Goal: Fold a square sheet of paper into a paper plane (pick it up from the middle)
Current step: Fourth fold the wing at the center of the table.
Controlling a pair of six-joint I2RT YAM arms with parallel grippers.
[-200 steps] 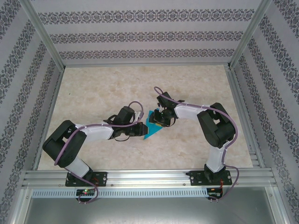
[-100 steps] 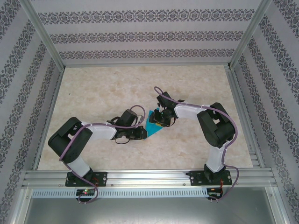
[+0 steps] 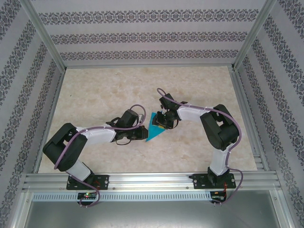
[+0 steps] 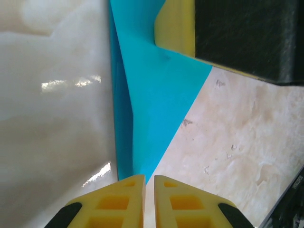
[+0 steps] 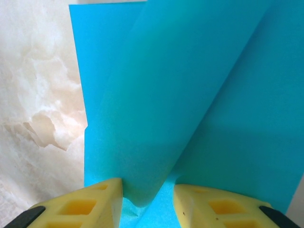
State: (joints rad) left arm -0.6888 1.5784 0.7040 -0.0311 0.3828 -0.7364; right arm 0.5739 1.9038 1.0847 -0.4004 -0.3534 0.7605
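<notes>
- Left elbow has dropped back down and outward since half a second ago, and my left gripper [image 3: 145,134] sits again at the near-left edge of the sheet of paper [image 3: 155,129]. The sheet's near tip, covered then, shows again. My right arm has not shifted.
- The sheet is cyan, partly folded and narrows to a point. It lies on the marbled table [image 3: 114,90] between my two grippers, about mid-table.
- Left fingers: pressed almost together, with only a thin slit between the yellow pads [image 4: 118,202]. The sheet's point runs right up to the left pad. Cannot tell whether it is pinched or merely touched.
- Left wrist view: a crease runs the length of the sheet, with a narrow darker strip on the left and a wide bright face on the right.
- At the far end my right gripper [image 3: 161,125] bears down. One of its pads rests on the paper, and its black body blocks the sheet's far edge.
- Right fingers: spread apart and planted on the sheet. A raised flap curls up between them, against the left pad and clear of the right. The flap hides most of the table ahead of that wrist.
- Surroundings: patterned walls [image 3: 142,35] on three sides, an aluminium rail [image 3: 152,179] at the near edge carrying both bases, and a purple cable [image 3: 92,127] looped along my left arm.
</notes>
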